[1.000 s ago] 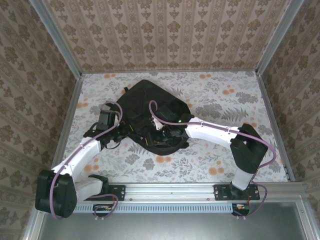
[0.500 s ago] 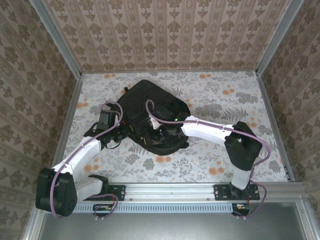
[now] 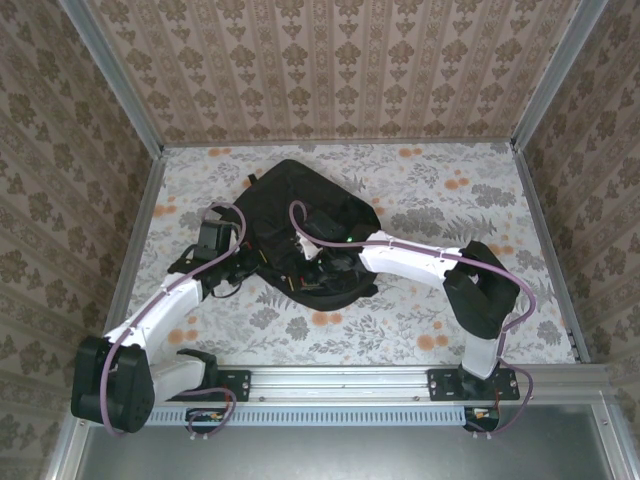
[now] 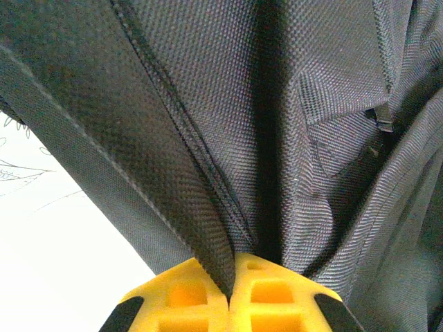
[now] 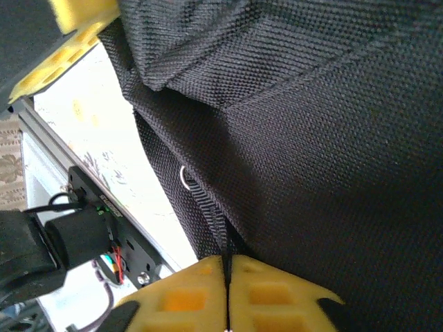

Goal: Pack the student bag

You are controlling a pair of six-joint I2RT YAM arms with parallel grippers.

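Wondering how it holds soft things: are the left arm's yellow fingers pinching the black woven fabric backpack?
Yes, a fold of the black woven fabric backpack is clamped in the shut left gripper.

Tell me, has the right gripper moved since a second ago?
Yes. The right gripper slid slightly left over the bag, away from its base.

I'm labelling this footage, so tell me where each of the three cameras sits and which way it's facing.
Top external: above and behind the arm bases, looking down on the table; both arms reach the student bag.
Left wrist: on the left arm, looking along the left hand, shut on a fold of bag fabric.
Right wrist: on the right arm, looking along the right hand, shut on a bag strap; near rail beyond.
Shared: every view shows the bag; top and right wrist show the table.
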